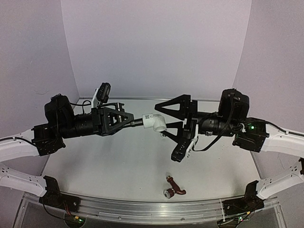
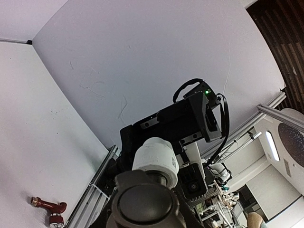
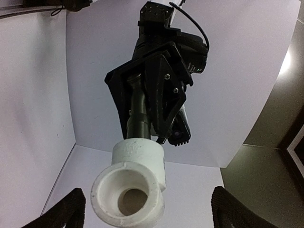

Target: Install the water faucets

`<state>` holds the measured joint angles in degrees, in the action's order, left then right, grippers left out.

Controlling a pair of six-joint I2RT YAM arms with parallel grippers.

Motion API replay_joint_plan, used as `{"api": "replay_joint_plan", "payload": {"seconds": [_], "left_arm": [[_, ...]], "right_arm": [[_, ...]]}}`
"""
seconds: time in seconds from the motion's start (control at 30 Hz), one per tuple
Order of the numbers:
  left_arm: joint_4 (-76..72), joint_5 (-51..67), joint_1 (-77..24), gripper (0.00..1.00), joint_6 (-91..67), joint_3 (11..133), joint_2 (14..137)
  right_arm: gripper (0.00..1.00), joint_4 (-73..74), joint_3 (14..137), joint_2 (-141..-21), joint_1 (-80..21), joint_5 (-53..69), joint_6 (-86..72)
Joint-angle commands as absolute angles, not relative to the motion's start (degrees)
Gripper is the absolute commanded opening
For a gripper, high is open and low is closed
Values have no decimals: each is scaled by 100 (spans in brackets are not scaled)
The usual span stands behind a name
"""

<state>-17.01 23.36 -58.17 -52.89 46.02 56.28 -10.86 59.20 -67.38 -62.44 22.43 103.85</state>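
One dark faucet (image 3: 138, 110) is being clamped by left claw (image 1: 132, 120), presenting its elbow (image 1: 156, 122). Right claw (image 1: 166, 133) is gaping beside elbow.

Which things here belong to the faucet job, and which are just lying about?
Job:
- dark faucet, held by the left gripper
- white elbow on its end
- open right gripper beside the elbow

Lying about:
- red-brown faucet, loose on the table
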Motion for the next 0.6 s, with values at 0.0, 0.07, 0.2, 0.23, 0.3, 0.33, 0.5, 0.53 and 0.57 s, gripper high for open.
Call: {"api": "replay_joint_plan", "payload": {"seconds": [0.0,0.07,0.2,0.23,0.3,0.33,0.5,0.53,0.57], "left_arm": [[-2319,2503,-5801,0,-5380,4877,5570],[-2257,2544,-5801,0,-5312,4906,5598],[-2041,2653,-5801,0,-5039,4998,5658],[-1942,2640,-5801,0,-4955,5020,5652],[-1804,2601,-5799,0,-4730,5054,5625],[-1763,2568,-5800,0,-4625,5058,5612],[-1705,2485,-5801,0,-4070,5050,5605],[-1675,2510,-5801,0,-3954,5071,5626],[-1628,2565,-5801,0,-3843,5111,5653]], "right_arm": [[74,-1184,5998,-6768,-6278,2545,10977],[65,-1075,5979,-6781,-6282,2680,11107],[52,-887,6125,-6834,-6291,2728,10856],[49,-790,6182,-6831,-6293,2740,10720],[45,-542,6336,-6819,-6309,2784,10320],[42,-338,6450,-6820,-6313,2814,10098],[24,0,6750,-6818,-6313,2982,8599],[23,80,6795,-6824,-6312,2984,8223],[21,151,6843,-6832,-6318,2985,7898]]}}
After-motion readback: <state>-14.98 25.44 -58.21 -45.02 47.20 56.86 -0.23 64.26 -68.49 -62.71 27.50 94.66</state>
